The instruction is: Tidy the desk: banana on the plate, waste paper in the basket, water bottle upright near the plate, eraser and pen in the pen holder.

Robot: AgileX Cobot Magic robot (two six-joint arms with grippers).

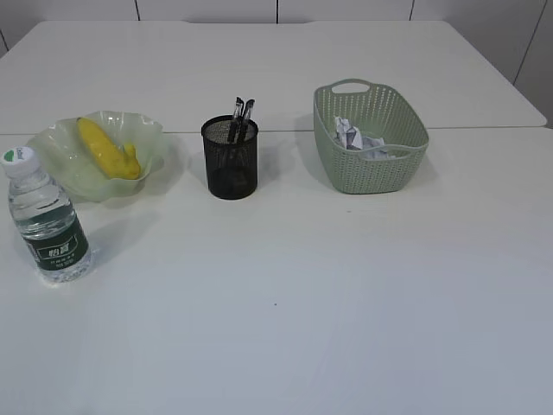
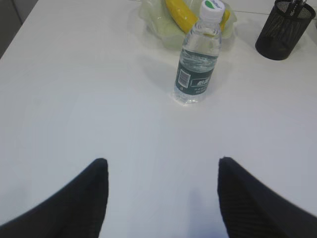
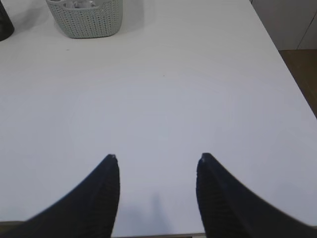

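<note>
A: Going left to right, where did everything sit?

B: The water bottle [image 1: 47, 220] stood upright just beside the plate [image 1: 60, 160] holding the banana [image 1: 108, 149]; the pen holder [image 1: 230, 158] held the pens; paper [image 1: 357, 138] lay in the basket [image 1: 371, 138]. I couldn't see the eraser.

A: And the grippers?

B: The left gripper [image 2: 161, 198] and right gripper [image 3: 157, 193] were both released, holding nothing. I judged the only good move was backing off without nudging the bottle.
</note>
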